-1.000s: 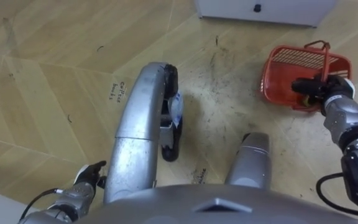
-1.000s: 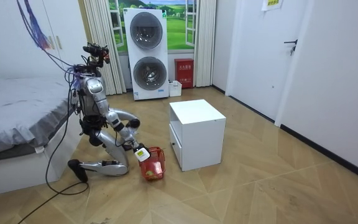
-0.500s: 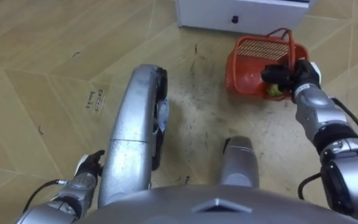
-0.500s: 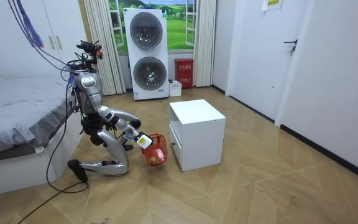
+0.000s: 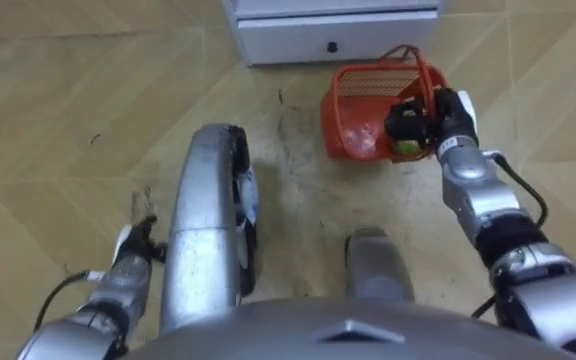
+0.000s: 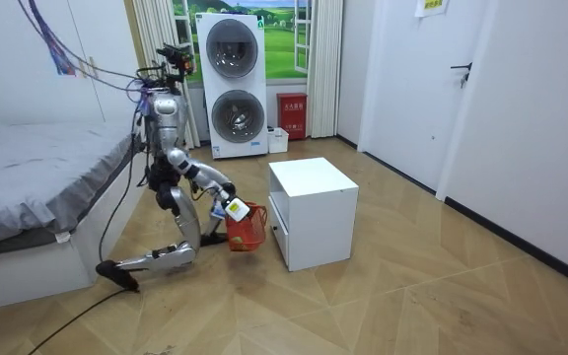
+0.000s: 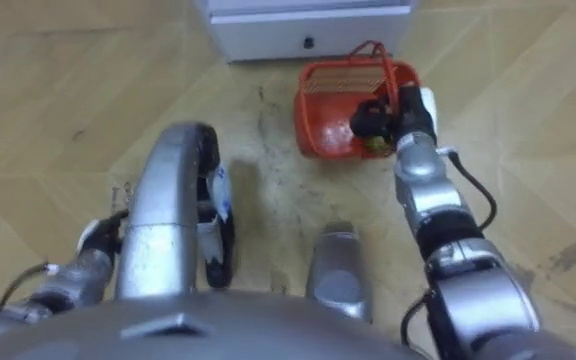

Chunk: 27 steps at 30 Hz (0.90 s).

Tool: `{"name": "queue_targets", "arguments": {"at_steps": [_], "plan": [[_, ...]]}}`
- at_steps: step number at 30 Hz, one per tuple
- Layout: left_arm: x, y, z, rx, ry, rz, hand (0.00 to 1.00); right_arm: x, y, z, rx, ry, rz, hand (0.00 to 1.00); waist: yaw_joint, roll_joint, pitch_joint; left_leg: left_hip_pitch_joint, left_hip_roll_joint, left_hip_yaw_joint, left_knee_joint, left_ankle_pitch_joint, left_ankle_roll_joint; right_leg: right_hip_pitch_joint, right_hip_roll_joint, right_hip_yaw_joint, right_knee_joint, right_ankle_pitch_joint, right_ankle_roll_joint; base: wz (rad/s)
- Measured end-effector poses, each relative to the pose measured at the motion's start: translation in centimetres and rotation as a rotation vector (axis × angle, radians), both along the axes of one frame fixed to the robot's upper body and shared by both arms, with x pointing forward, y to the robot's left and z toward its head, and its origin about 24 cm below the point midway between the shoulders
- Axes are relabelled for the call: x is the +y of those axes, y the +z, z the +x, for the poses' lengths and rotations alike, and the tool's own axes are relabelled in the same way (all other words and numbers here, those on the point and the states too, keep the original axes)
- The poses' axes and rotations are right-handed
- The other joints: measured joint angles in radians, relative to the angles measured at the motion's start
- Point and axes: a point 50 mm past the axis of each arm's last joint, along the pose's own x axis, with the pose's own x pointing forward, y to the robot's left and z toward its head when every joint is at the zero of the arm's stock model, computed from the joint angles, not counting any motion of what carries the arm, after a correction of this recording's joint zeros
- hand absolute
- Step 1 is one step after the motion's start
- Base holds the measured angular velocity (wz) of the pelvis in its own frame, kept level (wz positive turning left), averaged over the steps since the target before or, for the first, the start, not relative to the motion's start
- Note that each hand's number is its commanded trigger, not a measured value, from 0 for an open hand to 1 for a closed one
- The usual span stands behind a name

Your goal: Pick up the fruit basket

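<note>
Left hand (image 5: 133,250) low at the robot's left side, idle, open; right hand (image 5: 413,122) closed on the red fruit basket (image 5: 360,100).
The basket sits out front and to the right, just before the white cabinet (image 5: 318,25). In the room view it hangs at the right hand beside the cabinet front, and I cannot tell if its base is clear of the floor. Judgement: the step in hand is the lift. It calls for a firm grip, a rise straight up and slightly toward the body, away from the cabinet, and a level basket so the yellow-green fruit (image 5: 403,148) does not roll out. Unresolved: the hand covers its own hold, so handle or rim is not settled. The fruit is half hidden behind the hand, so its count is unknown. The cabinet is cut off at the top edge.
</note>
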Motion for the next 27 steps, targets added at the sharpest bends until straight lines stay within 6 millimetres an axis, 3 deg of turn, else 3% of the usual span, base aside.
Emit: {"name": "queue_targets", "arguments": {"at_steps": [1, 3, 5, 7, 9, 10, 14, 18, 22, 27], "plan": [[0.4, 0.1, 0.2, -0.009, 0.023, 0.010, 0.00, 0.6, 0.6, 0.4, -0.034, 0.023, 0.001, 1.00, 0.006, 0.001, 0.0001, 0.034, 0.010, 0.005, -0.069, -0.017, 0.013, -0.004, -0.005, -0.003, -0.100, 0.024, 0.013, -0.38], [0.9, 0.3, 0.3, -0.020, 0.037, 0.025, 0.00, 2.1, 1.4, 0.8, -0.092, 0.079, 0.018, 1.00, 0.008, -0.010, 0.0017, 0.125, 0.014, 0.003, -0.221, 0.004, 0.001, -0.009, -0.011, -0.006, -0.234, 0.028, 0.014, -0.72], [1.3, 0.3, -0.1, -0.022, 0.074, 0.042, 0.00, 2.6, 1.5, 0.0, -0.114, 0.113, 0.011, 1.00, 0.009, -0.017, 0.0015, 0.263, 0.015, -0.003, -0.384, 0.035, -0.015, 0.019, -0.012, -0.048, -0.366, 0.041, 0.001, -0.77], [2.1, 0.3, -1.1, -0.028, 0.124, 0.060, 0.00, 2.9, 1.9, -1.1, -0.160, 0.148, -0.011, 1.00, 0.003, -0.026, 0.0022, 0.433, 0.016, -0.012, -0.577, 0.082, -0.037, 0.070, -0.003, -0.119, -0.565, 0.102, -0.018, -0.63], [2.5, 0.4, -1.6, -0.034, 0.142, 0.062, 0.00, 2.6, 2.1, -2.4, -0.178, 0.159, -0.022, 1.00, -0.004, -0.030, 0.0020, 0.517, 0.020, -0.015, -0.663, 0.108, -0.045, 0.095, 0.011, -0.182, -0.700, 0.140, -0.015, -0.36], [2.5, 0.4, -1.8, -0.044, 0.140, 0.055, 0.00, 2.3, 2.3, -3.1, -0.185, 0.166, -0.035, 1.00, -0.006, -0.030, 0.0021, 0.548, 0.020, -0.015, -0.695, 0.118, -0.048, 0.100, 0.011, -0.225, -0.756, 0.148, -0.016, -0.20], [2.2, 0.5, -2.3, -0.069, 0.153, 0.034, 0.00, 2.4, 2.6, -4.3, -0.191, 0.199, -0.058, 1.00, 0.002, -0.031, 0.0000, 0.593, 0.031, -0.002, -0.785, 0.170, -0.055, 0.154, 0.017, -0.264, -0.916, 0.158, -0.011, -0.21], [2.4, 0.3, -3.6, -0.048, 0.161, 0.037, 0.00, 2.6, 2.9, -5.2, -0.196, 0.244, -0.084, 1.00, 0.003, -0.033, -0.0022, 0.628, 0.038, -0.002, -0.880, 0.239, -0.073, 0.203, 0.036, -0.274, -1.069, 0.171, -0.015, -0.12], [2.8, 0.3, -4.0, -0.042, 0.187, 0.039, 0.00, 2.8, 4.0, -4.8, -0.238, 0.283, -0.105, 1.00, 0.003, -0.030, -0.0032, 0.643, 0.065, 0.001, -0.951, 0.327, -0.097, 0.238, 0.068, -0.299, -1.199, 0.171, -0.019, -0.12], [2.8, 0.2, -4.3, -0.029, 0.185, 0.027, 0.00, 3.0, 5.4, -4.4, -0.292, 0.315, -0.096, 1.00, 0.015, -0.021, -0.0017, 0.704, 0.095, -0.001, -1.069, 0.426, -0.125, 0.252, 0.101, -0.332, -1.226, 0.195, -0.072, -0.15]]}}
